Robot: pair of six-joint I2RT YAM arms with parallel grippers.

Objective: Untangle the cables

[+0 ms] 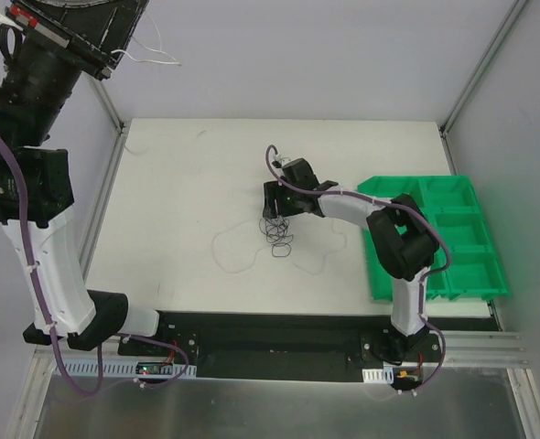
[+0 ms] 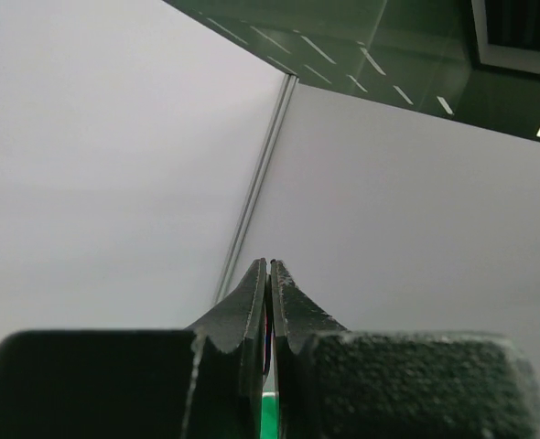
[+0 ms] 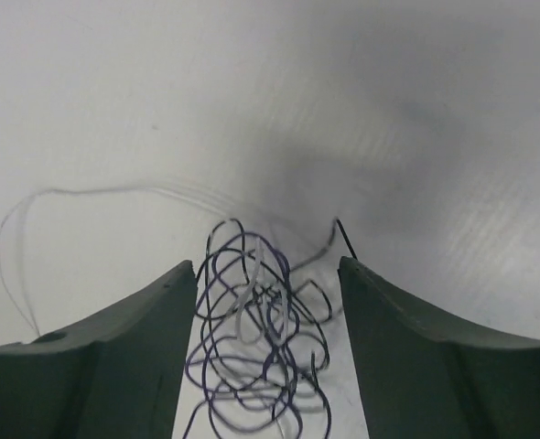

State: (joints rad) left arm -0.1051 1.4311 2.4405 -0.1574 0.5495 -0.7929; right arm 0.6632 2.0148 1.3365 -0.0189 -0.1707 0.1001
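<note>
Two wide-open, empty fingers (image 3: 133,357) of the right hand (image 3: 265,270) straddle the cables (image 3: 252,352) on the worktop (image 3: 389,110); closing on the whole knot could tighten it rather than free strands.

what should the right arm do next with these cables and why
Probably rise off the dark tangle and move toward the pale cable at the left gripper. The right jaws stand open with the tangle between them on the table, just released. A pale strand trails away loose.
</note>
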